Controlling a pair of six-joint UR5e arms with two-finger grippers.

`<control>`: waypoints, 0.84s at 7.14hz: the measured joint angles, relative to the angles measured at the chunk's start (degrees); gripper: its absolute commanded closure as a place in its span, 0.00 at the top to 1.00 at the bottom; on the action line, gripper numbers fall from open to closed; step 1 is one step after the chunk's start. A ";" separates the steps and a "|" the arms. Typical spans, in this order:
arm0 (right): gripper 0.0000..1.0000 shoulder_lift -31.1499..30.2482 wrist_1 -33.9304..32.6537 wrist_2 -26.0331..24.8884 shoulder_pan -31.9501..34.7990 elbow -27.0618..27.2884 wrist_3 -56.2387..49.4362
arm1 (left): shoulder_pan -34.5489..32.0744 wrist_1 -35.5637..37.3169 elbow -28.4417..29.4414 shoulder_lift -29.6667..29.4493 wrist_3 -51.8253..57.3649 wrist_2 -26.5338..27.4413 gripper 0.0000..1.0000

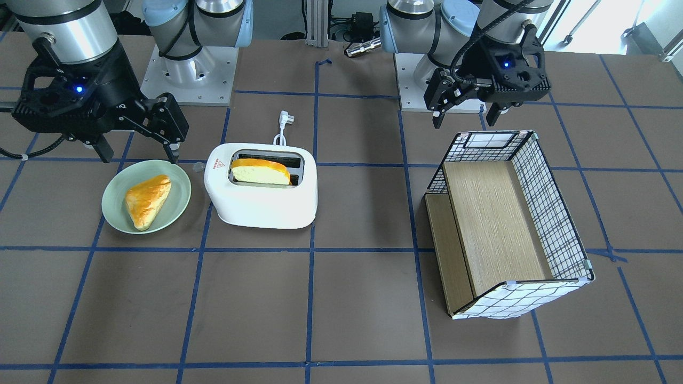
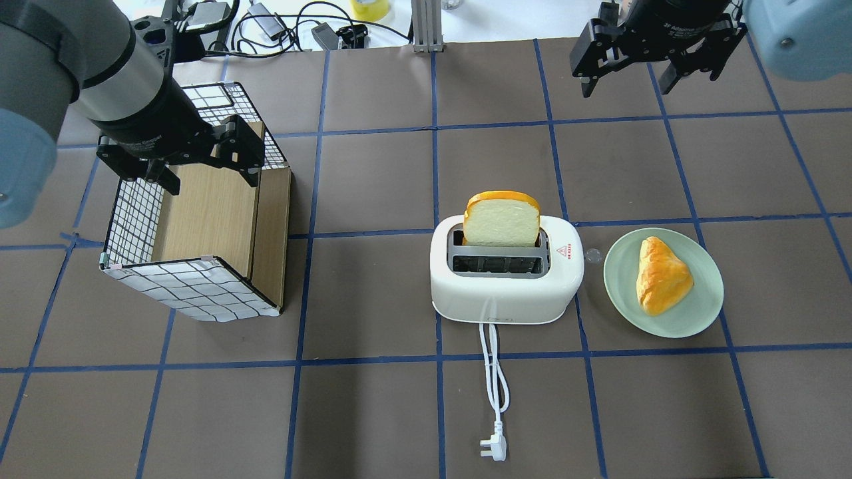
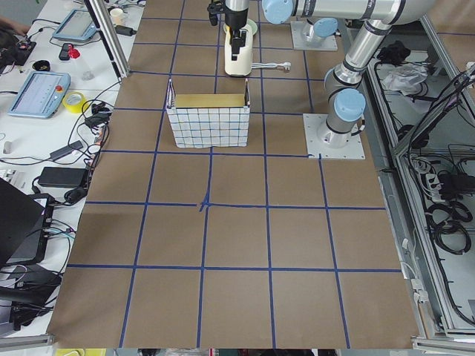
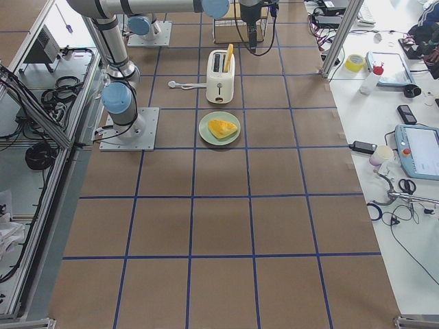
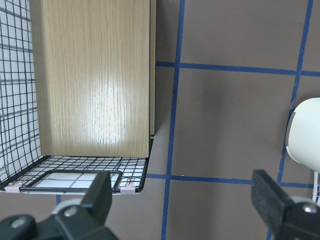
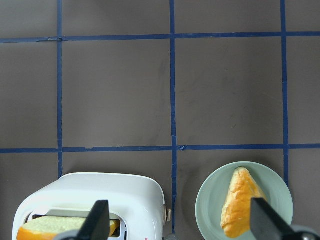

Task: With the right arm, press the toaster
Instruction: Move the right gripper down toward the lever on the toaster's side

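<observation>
The white toaster (image 1: 261, 200) stands mid-table with a bread slice (image 1: 261, 170) upright in one slot. It also shows in the overhead view (image 2: 506, 289) and the right wrist view (image 6: 100, 192). Its clear lever (image 2: 592, 254) sticks out of the end that faces the plate. My right gripper (image 2: 626, 76) is open and empty. It hovers beyond the toaster and plate, apart from both, and it also shows in the front-facing view (image 1: 139, 153). My left gripper (image 2: 212, 178) is open and empty above the basket.
A green plate (image 2: 702, 303) with a pastry (image 2: 659, 276) lies beside the toaster's lever end. A wire-grid basket (image 2: 190, 287) with a wooden floor stands on my left side. The toaster's white cord and plug (image 2: 494, 447) trail toward my base.
</observation>
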 measured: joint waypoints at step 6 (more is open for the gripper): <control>0.00 0.15 6.50 0.09 -2.88 0.92 -0.31 | 0.00 0.00 0.00 0.00 0.00 0.00 1.00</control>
